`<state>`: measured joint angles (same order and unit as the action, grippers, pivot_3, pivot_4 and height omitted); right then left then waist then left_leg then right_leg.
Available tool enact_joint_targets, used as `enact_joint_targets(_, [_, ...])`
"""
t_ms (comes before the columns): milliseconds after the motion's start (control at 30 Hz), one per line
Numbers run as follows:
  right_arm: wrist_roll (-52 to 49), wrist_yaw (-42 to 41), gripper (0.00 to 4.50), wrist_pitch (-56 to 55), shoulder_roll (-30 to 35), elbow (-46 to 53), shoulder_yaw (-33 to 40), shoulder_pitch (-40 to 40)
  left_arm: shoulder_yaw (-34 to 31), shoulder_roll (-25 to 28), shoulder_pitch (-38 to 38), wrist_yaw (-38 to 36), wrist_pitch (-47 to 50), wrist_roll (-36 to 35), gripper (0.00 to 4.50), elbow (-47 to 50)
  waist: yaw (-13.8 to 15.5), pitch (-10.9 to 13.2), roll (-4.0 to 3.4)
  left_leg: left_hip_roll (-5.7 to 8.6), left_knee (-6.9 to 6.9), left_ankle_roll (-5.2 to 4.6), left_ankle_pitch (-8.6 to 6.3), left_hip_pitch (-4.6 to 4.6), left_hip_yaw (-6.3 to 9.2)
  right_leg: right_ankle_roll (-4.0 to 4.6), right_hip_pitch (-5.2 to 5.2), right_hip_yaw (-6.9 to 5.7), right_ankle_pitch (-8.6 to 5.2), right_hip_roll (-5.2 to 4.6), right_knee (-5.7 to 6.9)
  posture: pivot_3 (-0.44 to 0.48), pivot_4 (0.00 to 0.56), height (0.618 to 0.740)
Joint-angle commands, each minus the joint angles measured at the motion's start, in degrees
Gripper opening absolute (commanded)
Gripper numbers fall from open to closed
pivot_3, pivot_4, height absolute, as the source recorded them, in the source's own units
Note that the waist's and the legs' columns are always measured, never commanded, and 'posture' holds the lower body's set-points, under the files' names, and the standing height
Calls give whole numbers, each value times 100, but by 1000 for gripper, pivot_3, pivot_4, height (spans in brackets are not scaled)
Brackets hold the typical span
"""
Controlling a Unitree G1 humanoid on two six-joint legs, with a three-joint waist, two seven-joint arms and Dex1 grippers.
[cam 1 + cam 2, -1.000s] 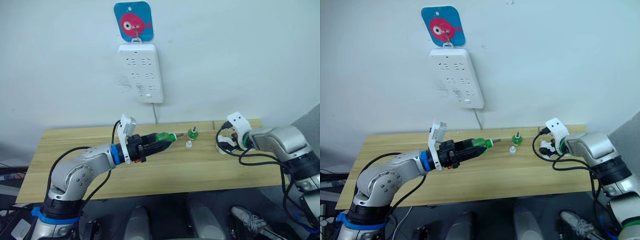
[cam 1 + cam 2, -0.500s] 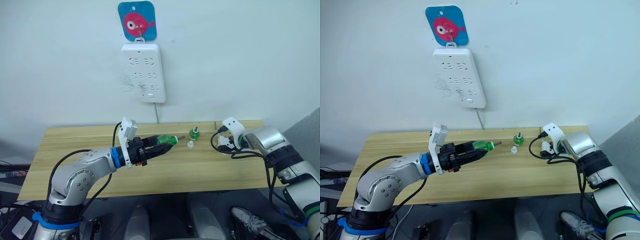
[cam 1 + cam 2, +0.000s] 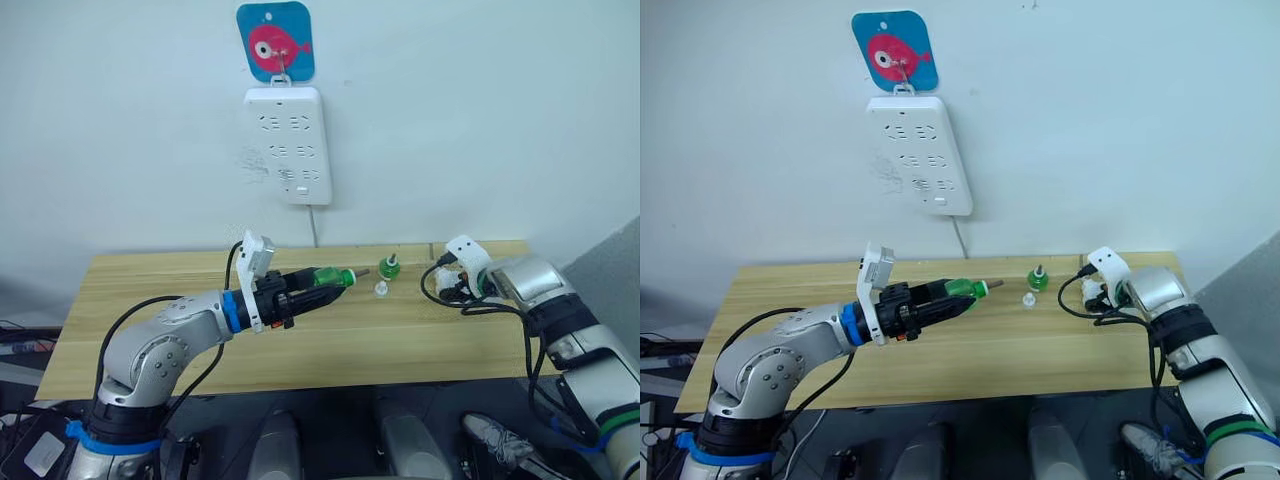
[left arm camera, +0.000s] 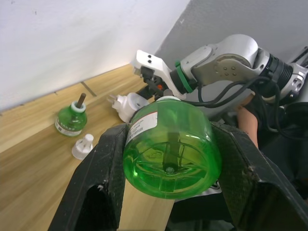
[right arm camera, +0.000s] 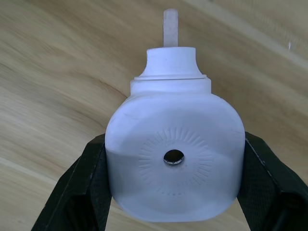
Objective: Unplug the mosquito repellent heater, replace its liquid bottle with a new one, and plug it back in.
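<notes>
While the left gripper (image 3: 312, 284), left of centre, was clamped on a green bottle (image 3: 329, 277) and the right gripper (image 5: 173, 159), at the right edge, squeezed the heater (image 5: 173, 159) on the table (image 3: 150, 290), a skewed approach could have jammed the wick against the heater's opening.

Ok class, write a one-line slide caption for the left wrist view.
Left gripper holds a green bottle; beyond, the right gripper holds the white heater.

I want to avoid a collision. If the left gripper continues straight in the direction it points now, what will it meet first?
Probably the mosquito repellent heater held in the right gripper. The left gripper holds a green bottle pointing that way; the small green bottle stands slightly aside. Depth is uncertain.
</notes>
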<state>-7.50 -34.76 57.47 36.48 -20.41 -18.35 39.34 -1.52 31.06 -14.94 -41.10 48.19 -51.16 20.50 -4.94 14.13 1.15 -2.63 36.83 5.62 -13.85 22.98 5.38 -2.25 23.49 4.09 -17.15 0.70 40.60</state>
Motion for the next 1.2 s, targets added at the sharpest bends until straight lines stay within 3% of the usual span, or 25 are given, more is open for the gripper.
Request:
enact_joint_targets(33, [-380,-107,2968,488,351,1386,836,-455,-142,116,-188,-281,-11,-83,2284,-95,15,0,0,0,0,1,0,1,3,0,0,-2,0,0,-1,-115,201,725])
enact_joint_targets(100, [-604,-190,2968,682,409,1992,1167,-708,-190,171,-287,-396,47,-135,2284,-202,8,0,0,1,1,1,-1,5,6,0,0,-6,0,-2,-4,-128,198,725])
enact_joint_targets(300, [-2384,-721,2968,1147,75,4138,3271,-1485,-541,608,-937,-886,728,-697,2284,-759,-61,0,0,-1,5,1,0,1,3,-27,-2,-4,-15,2,-4,-178,187,725])
enact_joint_targets(400, [-3676,-858,2968,1505,-489,4664,4282,-1635,-679,907,-1178,-1161,1108,-989,2284,-927,-147,-1,0,-3,1,1,0,0,4,-27,-3,-5,-15,3,-4,-188,185,725])
enact_joint_targets(533, [-4895,-568,2968,2275,-837,4734,4774,-1502,-835,1061,-1367,-1262,1468,-1319,2284,-1034,-171,-1,0,-2,0,1,0,2,3,-26,-3,-5,-14,0,-8,-179,190,725])
enact_joint_targets(767, [-6506,271,2968,2578,-1172,4558,4652,-1133,-1080,1143,-1506,-1189,2047,-2155,2284,-762,-189,-1,-1,-4,-1,0,-1,2,2,-26,-2,-4,-14,2,-6,-148,193,725])
enact_joint_targets(1200, [-8217,1534,2968,1812,-831,4215,3837,-1172,-1016,904,-1582,-844,2013,-2355,2284,-723,-160,-1,-1,-4,-1,0,-1,3,2,-27,-1,-3,-15,2,-8,-128,191,725])
